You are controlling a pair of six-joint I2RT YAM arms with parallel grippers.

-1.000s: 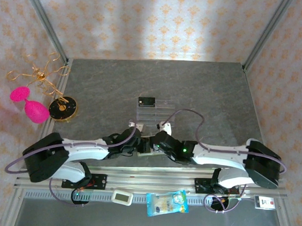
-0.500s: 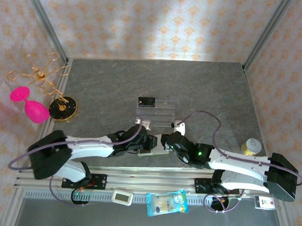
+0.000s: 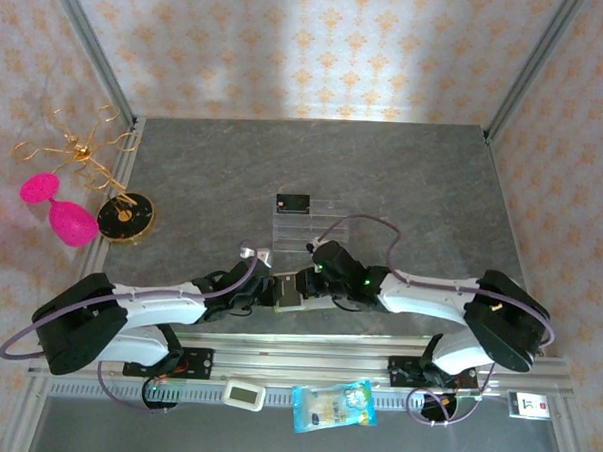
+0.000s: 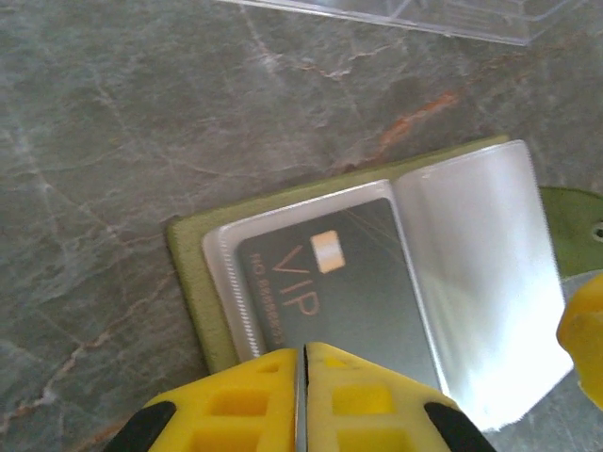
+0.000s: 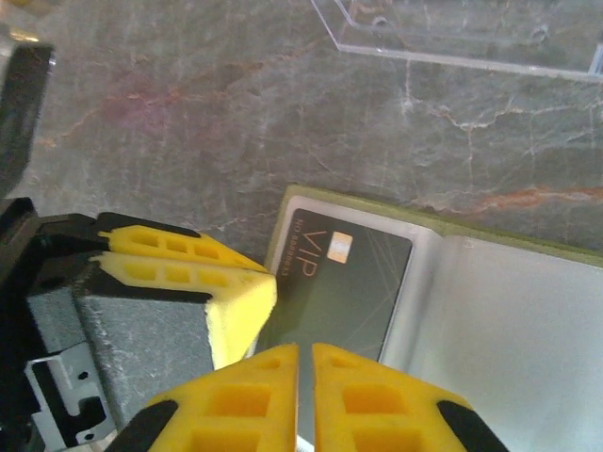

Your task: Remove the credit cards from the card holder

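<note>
Open card holder [image 4: 193,282] flat on the stone table [image 4: 113,141], one dark teal VIP credit card [image 4: 349,292] in its clear sleeve, just ahead of both fingertip pairs. Fingers of left gripper [image 4: 303,356] together at the card's edge. Fingers of right gripper [image 5: 304,350] together too, at the card's edge. Cannot tell if either pinches the card. Clear tray [image 5: 471,38] farther beyond the fingertips.

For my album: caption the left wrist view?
Shut yellow left gripper at a dark rectangular VIP card sleeved in an open olive card holder.
</note>
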